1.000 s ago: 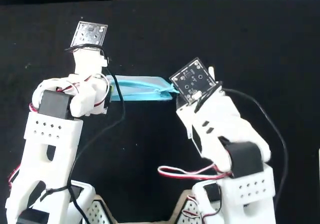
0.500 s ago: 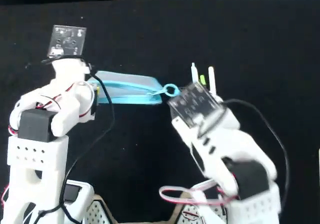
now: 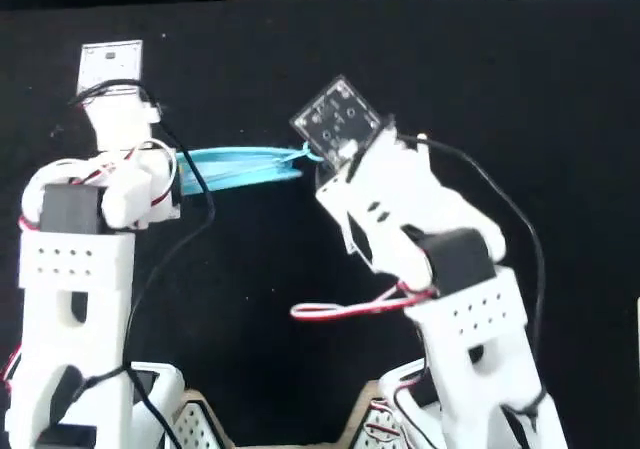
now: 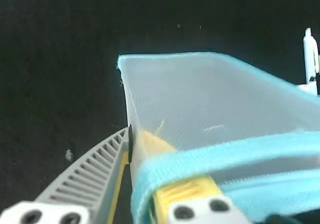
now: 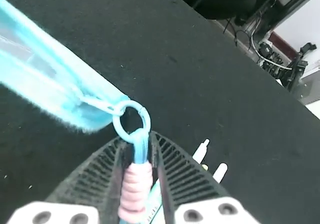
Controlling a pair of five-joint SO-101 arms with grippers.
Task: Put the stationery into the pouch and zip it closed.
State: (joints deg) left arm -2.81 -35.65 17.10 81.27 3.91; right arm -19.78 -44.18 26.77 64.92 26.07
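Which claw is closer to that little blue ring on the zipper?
Right. The right claw pinches the strap hanging from the ring, right beside it. The left claw clamps the pouch at its far end, away from the ring.

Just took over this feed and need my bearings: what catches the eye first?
First, the light blue pouch held between the two arms against the black table. The left gripper clamps one end; the right gripper is shut on the cord of the zip's ring pull at the other. White pens lie on the table beyond it.
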